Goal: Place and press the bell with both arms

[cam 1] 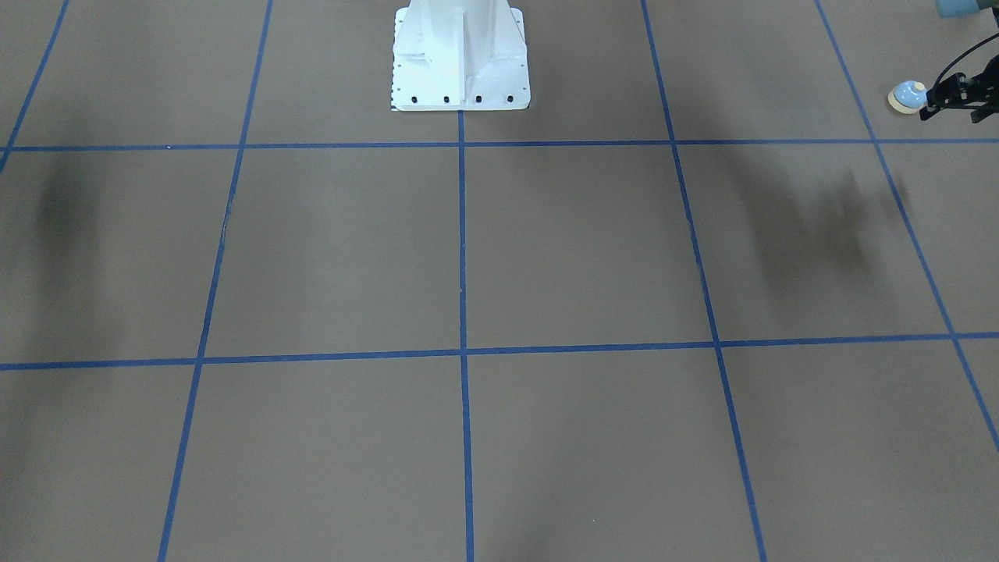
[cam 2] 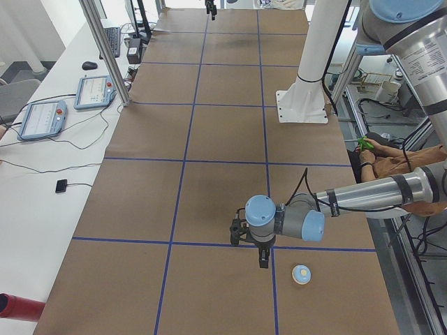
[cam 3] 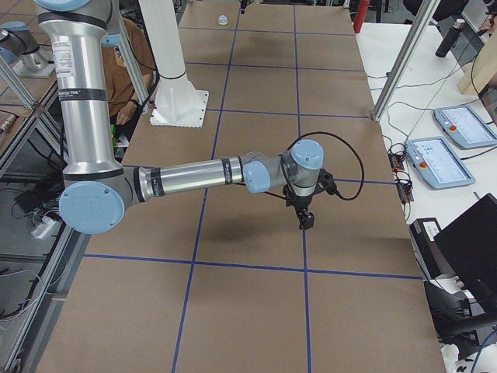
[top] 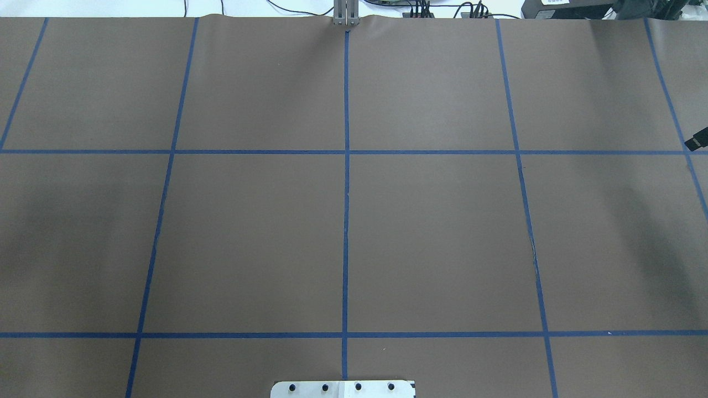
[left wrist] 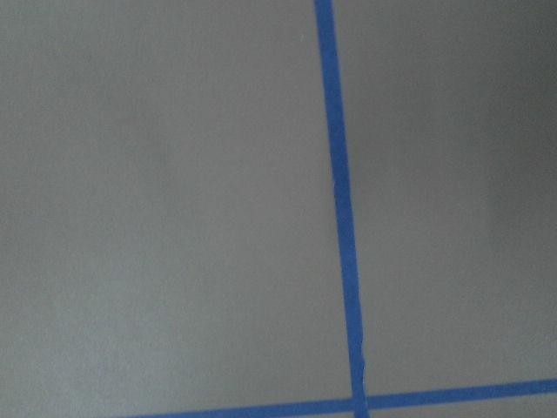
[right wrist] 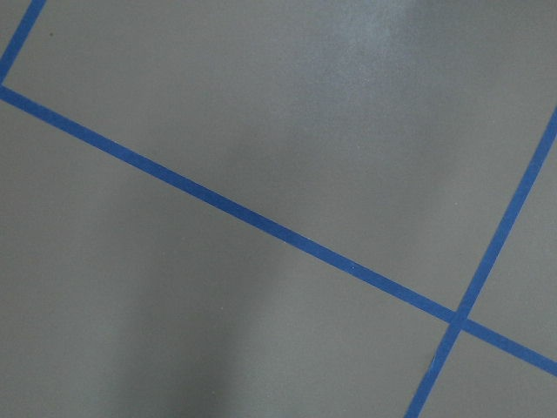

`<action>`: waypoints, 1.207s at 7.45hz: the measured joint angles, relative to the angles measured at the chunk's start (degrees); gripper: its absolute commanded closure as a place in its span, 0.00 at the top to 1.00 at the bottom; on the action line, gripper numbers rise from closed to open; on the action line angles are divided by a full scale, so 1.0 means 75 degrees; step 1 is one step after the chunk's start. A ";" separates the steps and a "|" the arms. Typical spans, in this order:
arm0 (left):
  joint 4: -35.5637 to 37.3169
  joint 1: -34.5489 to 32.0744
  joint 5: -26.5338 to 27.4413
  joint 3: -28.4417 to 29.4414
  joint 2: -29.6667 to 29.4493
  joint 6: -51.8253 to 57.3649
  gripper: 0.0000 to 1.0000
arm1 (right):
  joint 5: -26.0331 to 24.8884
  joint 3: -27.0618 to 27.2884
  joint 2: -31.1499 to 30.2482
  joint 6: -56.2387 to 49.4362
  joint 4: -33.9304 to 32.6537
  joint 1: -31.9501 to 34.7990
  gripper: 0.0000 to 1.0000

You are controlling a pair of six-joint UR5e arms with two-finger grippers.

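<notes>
**Black jaws hanging, little blue bell (cam 2: 302, 273) not grabbed yet**

Jaws first: both pairs stand wide open. My left gripper (cam 2: 263, 259) points straight down, hovering off the table. It isn't holding the bell. My right gripper (cam 3: 307, 221) hangs the same way at the far end, well apart from all of it. Both wrist cams only show brown paper (left wrist: 157, 218) and blue tape (left wrist: 341, 218), so they're no help.

The bell sits upright on the paper at my left end of the table. It's just beside the left gripper, close to a tape line, and nothing is touching it.

I'd call this the approach to the pick-up. My guess is the next move is lefty's: centre over the bell, drop down and close on it without knocking it over. After that it needs setting down somewhere righty can reach to press it.

As for looks, it has a light-blue dome, a round cream base and a cream button on top. It's tiny next to my gripper. That dome is probably slippery, so the base rim seems the safer place to grip.
</notes>
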 measured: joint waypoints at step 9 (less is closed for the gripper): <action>-0.0075 0.0846 -0.0020 0.0727 0.0496 0.0858 1.00 | 0.0469 0.0022 0.0140 0.0039 0.0005 -0.0295 1.00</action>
